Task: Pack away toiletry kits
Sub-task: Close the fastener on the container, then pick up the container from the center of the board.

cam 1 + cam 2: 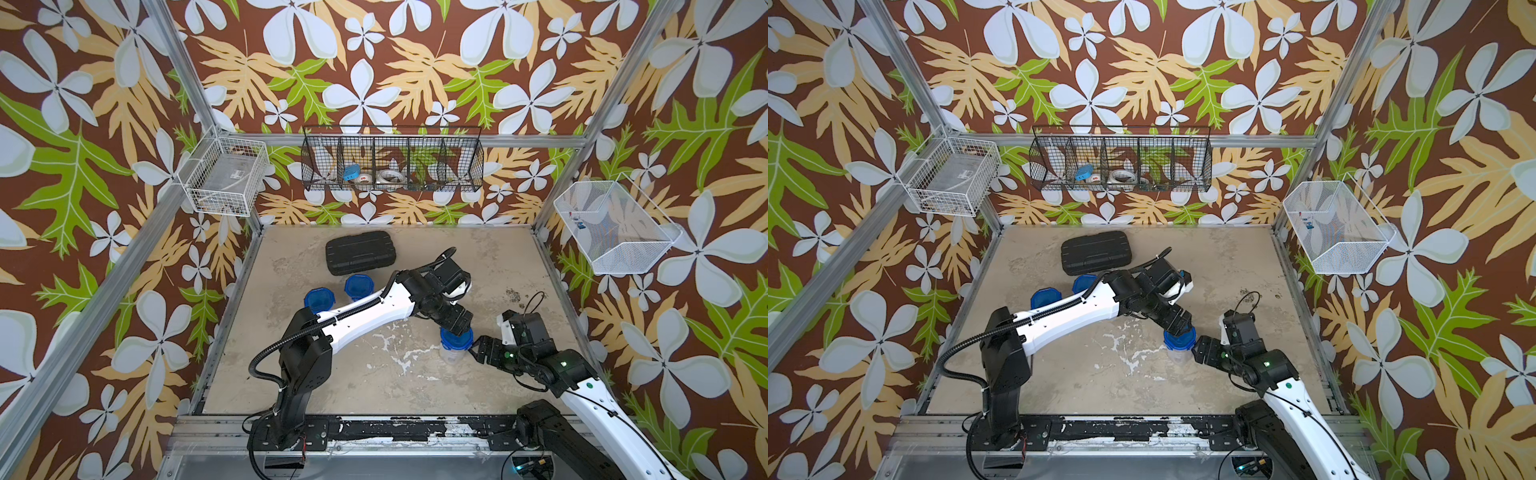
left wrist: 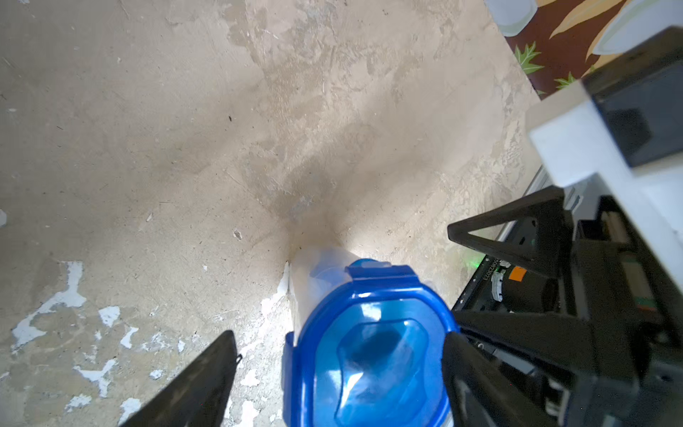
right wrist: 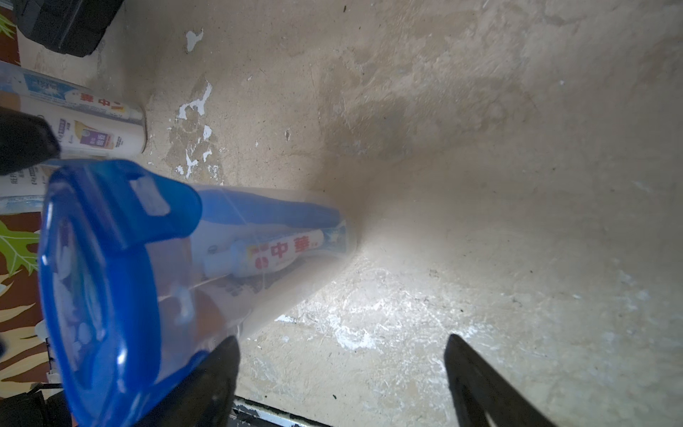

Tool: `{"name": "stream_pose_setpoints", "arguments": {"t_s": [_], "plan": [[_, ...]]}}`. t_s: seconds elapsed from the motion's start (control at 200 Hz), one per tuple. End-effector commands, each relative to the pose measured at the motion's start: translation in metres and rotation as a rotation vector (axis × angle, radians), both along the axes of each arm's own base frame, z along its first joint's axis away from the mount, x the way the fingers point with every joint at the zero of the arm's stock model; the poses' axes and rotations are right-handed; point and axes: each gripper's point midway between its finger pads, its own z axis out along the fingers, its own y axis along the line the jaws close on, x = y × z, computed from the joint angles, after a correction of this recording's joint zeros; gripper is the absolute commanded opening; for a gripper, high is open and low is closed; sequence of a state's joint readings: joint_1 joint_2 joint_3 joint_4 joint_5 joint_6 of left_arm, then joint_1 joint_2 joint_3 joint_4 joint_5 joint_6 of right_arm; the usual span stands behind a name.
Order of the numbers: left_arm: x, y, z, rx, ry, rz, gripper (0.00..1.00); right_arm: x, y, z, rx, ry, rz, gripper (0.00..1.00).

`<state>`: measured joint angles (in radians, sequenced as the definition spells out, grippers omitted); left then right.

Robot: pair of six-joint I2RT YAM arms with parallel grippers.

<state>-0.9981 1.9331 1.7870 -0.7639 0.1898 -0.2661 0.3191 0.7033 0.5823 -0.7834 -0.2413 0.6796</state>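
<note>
Last kit looks closed: lidded tumbler [image 1: 456, 345] stands on the bench [image 1: 374, 374] — left claw [image 2: 339, 334] spread astride its lid [image 2: 369, 362], right claw [image 3: 342, 338] spread beside it. Next, lift both clear without tipping it

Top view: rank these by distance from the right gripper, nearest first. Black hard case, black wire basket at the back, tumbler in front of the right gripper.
From the right gripper, in a top view:
1. tumbler: right at its fingertips.
2. black hard case: farther back, off to the left.
3. black wire basket: hung at the very rear, beyond the case.
</note>
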Motion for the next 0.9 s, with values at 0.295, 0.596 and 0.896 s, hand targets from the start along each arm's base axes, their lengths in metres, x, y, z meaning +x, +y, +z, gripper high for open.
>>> {"name": "stream_pose_setpoints", "arguments": {"t_s": [0.295, 0.596, 0.896], "plan": [[-0.011, 0.001, 0.009, 0.089, -0.126, -0.066, 1.00, -0.008, -0.023, 0.001, -0.113, 0.045, -0.064, 1.00], [-0.031, -0.014, 0.003, 0.108, -0.155, -0.164, 1.00, -0.013, -0.030, 0.001, -0.116, 0.025, -0.113, 1.00], [-0.027, -0.016, -0.023, 0.203, -0.211, -0.159, 1.00, -0.013, -0.046, 0.016, -0.152, -0.009, -0.196, 1.00]]}}
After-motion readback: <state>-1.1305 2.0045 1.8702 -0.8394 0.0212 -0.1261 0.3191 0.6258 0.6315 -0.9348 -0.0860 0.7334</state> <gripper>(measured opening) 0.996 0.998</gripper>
